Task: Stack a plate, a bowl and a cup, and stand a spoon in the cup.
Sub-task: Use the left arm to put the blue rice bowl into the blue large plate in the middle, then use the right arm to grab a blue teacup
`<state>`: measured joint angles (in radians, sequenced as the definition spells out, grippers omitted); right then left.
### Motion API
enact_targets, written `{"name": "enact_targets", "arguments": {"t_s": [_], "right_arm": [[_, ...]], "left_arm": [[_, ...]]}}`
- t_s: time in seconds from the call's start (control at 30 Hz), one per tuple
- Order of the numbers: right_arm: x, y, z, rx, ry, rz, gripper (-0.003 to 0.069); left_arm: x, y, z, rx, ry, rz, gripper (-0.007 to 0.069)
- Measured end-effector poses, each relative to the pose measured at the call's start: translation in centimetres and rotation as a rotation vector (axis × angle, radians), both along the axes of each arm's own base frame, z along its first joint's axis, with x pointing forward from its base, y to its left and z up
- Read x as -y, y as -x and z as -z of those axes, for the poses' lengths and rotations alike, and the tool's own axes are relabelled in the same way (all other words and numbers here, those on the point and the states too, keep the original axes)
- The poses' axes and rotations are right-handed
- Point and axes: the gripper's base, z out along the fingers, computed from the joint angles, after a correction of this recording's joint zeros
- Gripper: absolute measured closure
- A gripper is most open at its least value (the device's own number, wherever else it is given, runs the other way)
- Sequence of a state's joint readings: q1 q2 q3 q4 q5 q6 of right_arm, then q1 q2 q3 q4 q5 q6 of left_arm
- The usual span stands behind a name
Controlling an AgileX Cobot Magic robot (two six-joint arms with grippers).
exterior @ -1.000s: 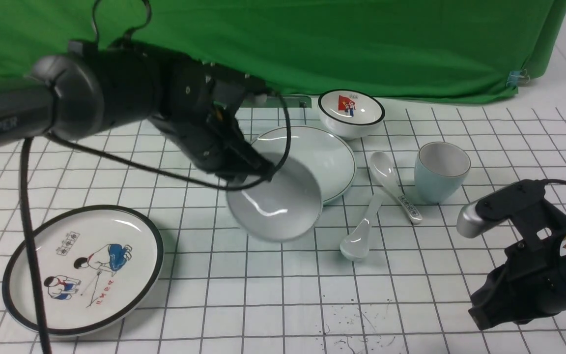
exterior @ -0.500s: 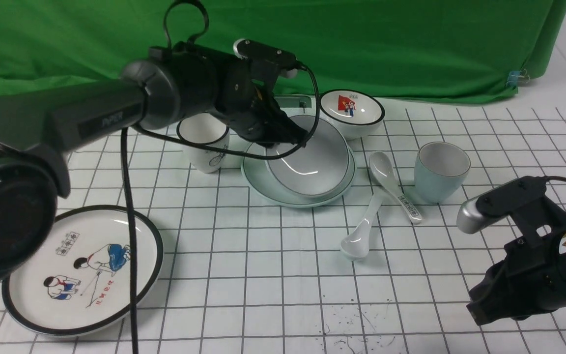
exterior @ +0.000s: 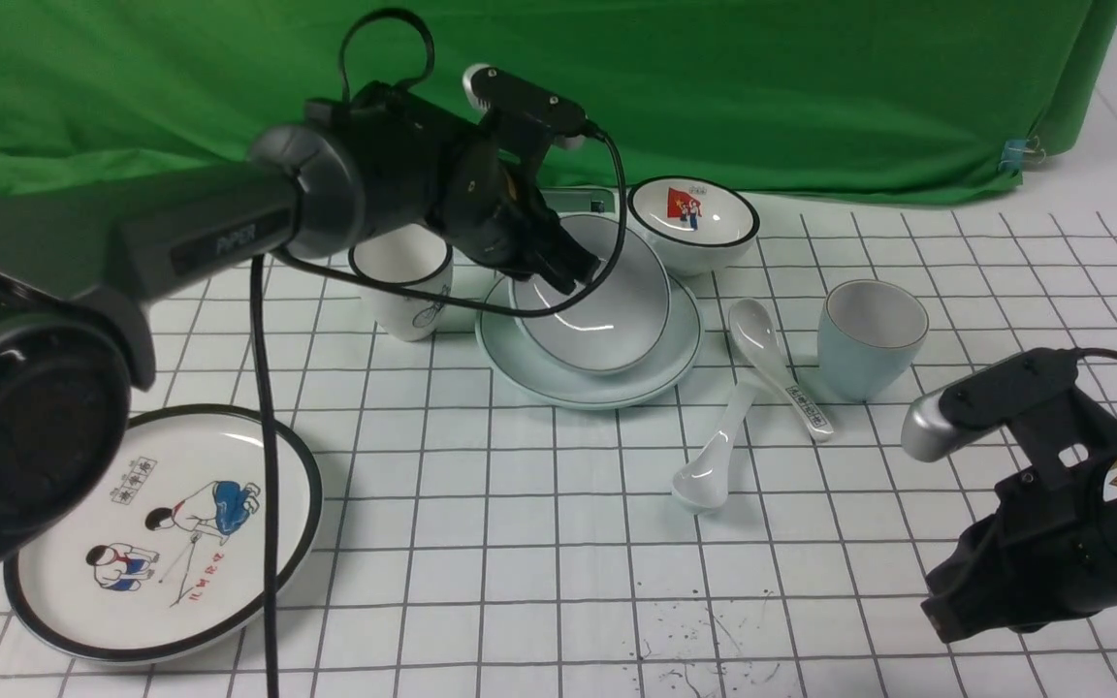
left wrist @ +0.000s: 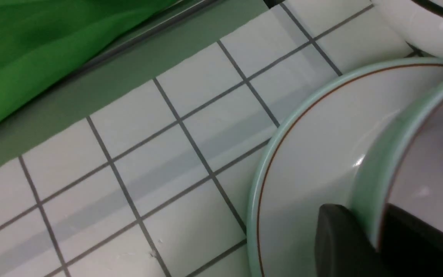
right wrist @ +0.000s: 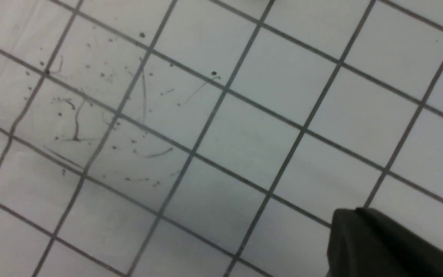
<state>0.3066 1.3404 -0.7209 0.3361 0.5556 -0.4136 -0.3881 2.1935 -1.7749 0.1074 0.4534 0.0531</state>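
The plain pale plate (exterior: 660, 364) lies at mid-table. The plain bowl (exterior: 597, 310) sits on it, tilted toward me. My left gripper (exterior: 568, 271) is opening at the bowl's far-left rim; in the left wrist view the fingers (left wrist: 340, 238) straddle the bowl's wall (left wrist: 375, 169) over the plate (left wrist: 306, 154). The pale blue cup (exterior: 871, 337) stands upright to the right. The plain white spoon (exterior: 714, 456) lies in front of the plate. My right gripper (right wrist: 363, 238) is shut and empty, low at the near right over bare cloth.
A labelled spoon (exterior: 781, 373) lies between plate and cup, touching the plain spoon. A black-rimmed picture bowl (exterior: 694, 223) stands behind the plate, a bicycle cup (exterior: 401, 281) to its left, a cartoon plate (exterior: 161, 528) at near left. A green curtain closes the back.
My left arm carried the bowl from in front of the plate back onto it. The bowl now leans more on the plate. The right arm has not moved.
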Motion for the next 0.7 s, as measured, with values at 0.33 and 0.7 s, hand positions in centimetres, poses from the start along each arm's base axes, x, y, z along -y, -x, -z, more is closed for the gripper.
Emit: {"name": "enact_targets", "arguments": {"t_s": [0.33, 0.7], "right_arm": [[0.1, 0.2, 0.0, -0.034, 0.007, -0.008, 0.0634], [2.2, -5.4, -4.9, 0.072, -0.036, 0.184, 0.0358]], "left_arm": [[-0.2, 0.2, -2.7, -0.006, 0.011, -0.028, 0.0142], [-4.6, 10.8, -22.2, 0.217, 0.111, -0.032, 0.0412]]}}
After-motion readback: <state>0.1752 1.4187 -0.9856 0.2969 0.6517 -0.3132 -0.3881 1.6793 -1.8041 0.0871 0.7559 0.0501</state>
